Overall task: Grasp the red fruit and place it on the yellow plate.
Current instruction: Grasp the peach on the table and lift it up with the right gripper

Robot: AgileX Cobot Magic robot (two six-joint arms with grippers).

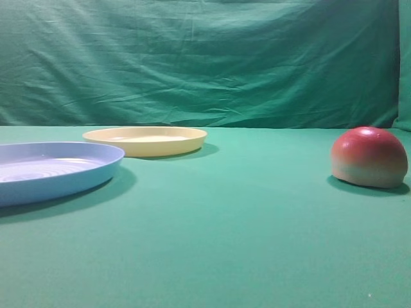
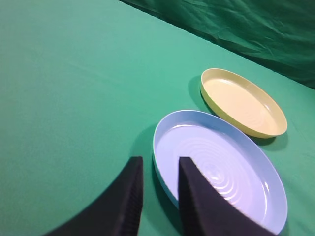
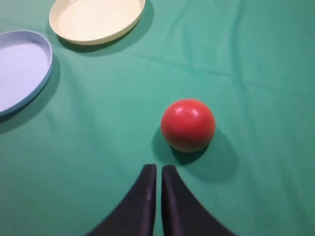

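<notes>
Green cloth table [image 1: 244, 244], smooth, faint creases; wrinkled green fabric backdrop [image 1: 205, 58] hung behind it.

Red fruit [image 1: 369, 157]: glossy dome, red on top fading to pale tan at the flat base, sitting on the cloth at the right side, well apart from both plates. Nothing touches it.

Yellow plate [image 1: 146, 140]: round, shallow, pale plastic, low flared rim, holding nothing. Just beside it, nearer the camera, a light-blue plate [image 1: 54, 170] with concentric ridges in its floor.

Right gripper [image 3: 158, 196]: dark fingers pressed together, holding nothing, hovering near the fruit. Left gripper [image 2: 158, 196]: fingers parted by a gap, above the blue plate's edge.
</notes>
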